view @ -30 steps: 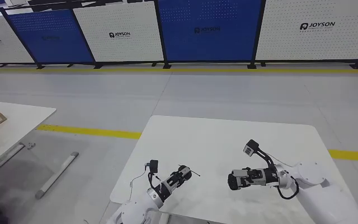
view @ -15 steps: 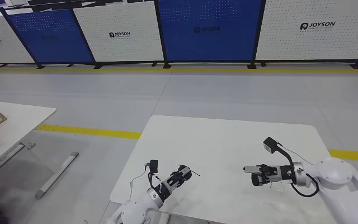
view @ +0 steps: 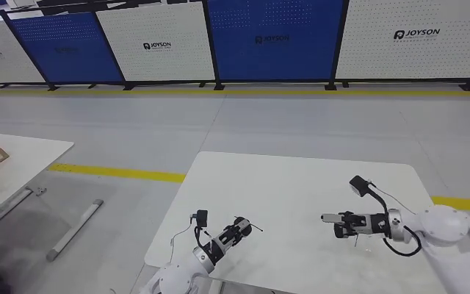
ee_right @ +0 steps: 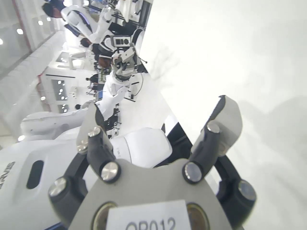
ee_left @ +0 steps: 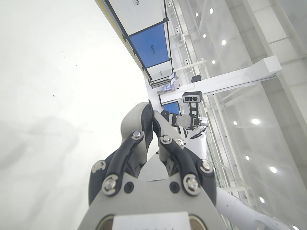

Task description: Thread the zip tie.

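My left end effector (ee_left: 151,118) is clenched on the zip tie (view: 255,226) over the counter's (view: 294,184) near left corner, and the thin strip pokes out past the pads. My right end effector (ee_right: 159,106) hangs released, well apart toward the right edge. My worry is the springy tail: if the right side comes in off-line, it could bend the tail or swivel it in the pinch.

Bright ceiling lamps (ee_left: 255,121); table (view: 294,191) glares white, soft shadows; edges warped.
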Controlling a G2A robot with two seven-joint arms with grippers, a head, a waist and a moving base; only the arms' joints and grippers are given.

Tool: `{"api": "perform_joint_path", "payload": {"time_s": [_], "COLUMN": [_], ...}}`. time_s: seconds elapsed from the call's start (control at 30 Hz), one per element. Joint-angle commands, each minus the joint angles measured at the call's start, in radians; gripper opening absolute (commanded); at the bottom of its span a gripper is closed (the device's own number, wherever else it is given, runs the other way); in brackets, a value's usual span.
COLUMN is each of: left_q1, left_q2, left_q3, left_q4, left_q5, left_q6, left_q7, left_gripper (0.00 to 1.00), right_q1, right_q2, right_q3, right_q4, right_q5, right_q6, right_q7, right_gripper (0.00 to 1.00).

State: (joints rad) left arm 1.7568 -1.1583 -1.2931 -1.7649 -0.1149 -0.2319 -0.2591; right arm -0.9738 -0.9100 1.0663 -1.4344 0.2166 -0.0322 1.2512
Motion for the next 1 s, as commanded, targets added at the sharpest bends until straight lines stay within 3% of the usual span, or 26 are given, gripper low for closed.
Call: {"api": "perform_joint_path", "payload": {"time_s": [0.0,0.13,0.2,0.67,0.83,0.97], "left_q1": [0.000,0.000,0.000,0.000,0.000,0.000], "left_q2": [0.000,0.000,0.000,0.000,0.000,0.000], "left_q3": [0.000,0.000,0.000,0.000,0.000,0.000], "left_q4": [0.000,0.000,0.000,0.000,0.000,0.000], "left_q5": [0.000,0.000,0.000,0.000,0.000,0.000], "left_q6": [0.000,0.000,0.000,0.000,0.000,0.000], "left_q7": [0.000,0.000,0.000,0.000,0.000,0.000], "left_gripper": [0.00,0.00,0.00,0.00,0.00,0.00], "right_q1": [-0.008,-0.009,0.010,0.006,0.041,0.098], "right_q2": [0.016,0.040,0.046,0.046,0.056,0.070], "right_q3": [0.041,0.104,0.100,0.101,0.088,-0.025], "right_q4": [-0.039,-0.093,-0.092,-0.088,-0.119,-0.135], "right_q5": [-0.069,-0.155,-0.195,-0.196,-0.301,-0.404], "right_q6": [0.060,0.175,0.229,0.229,0.320,0.369], "right_q7": [0.003,0.050,0.115,0.104,0.139,0.139], "right_gripper": [1.00,1.00,1.00,1.00,1.00,1.00]}}
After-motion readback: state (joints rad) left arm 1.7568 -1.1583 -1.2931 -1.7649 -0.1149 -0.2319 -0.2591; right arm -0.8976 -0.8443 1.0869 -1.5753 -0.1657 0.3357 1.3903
